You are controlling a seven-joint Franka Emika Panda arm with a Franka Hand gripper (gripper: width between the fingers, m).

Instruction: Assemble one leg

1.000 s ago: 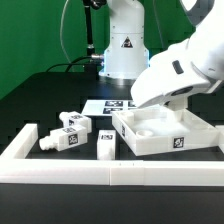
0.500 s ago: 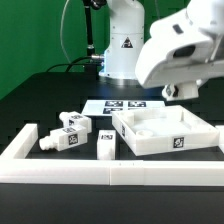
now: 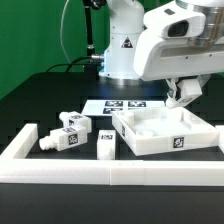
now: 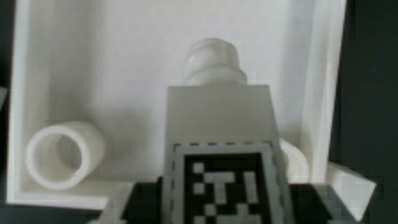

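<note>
My gripper (image 3: pixel 183 93) hangs above the far right part of the wide white tray-like piece (image 3: pixel 190 126). It is shut on a leg (image 4: pixel 222 120), a white square post with a black-and-white tag and a rounded threaded tip that points at the tray's floor (image 4: pixel 125 70). The dark fingers (image 4: pixel 143 208) press both sides of the leg. A round raised socket (image 4: pixel 63 156) sits in a corner of the tray. In the exterior view the held leg shows as a white block under the fingers. Three more legs lie at the exterior view's left (image 3: pixel 78 124), (image 3: pixel 62 139), (image 3: pixel 106 147).
The marker board (image 3: pixel 118 105) lies flat behind the tray-like piece. A low white wall (image 3: pixel 100 172) runs along the front, and another (image 3: pixel 20 146) runs along the exterior view's left. The arm's white base (image 3: pixel 122 50) stands at the back.
The arm has shifted slightly over the tray. The wrist has turned, so the gripper now shows hanging above the tray's far right.
</note>
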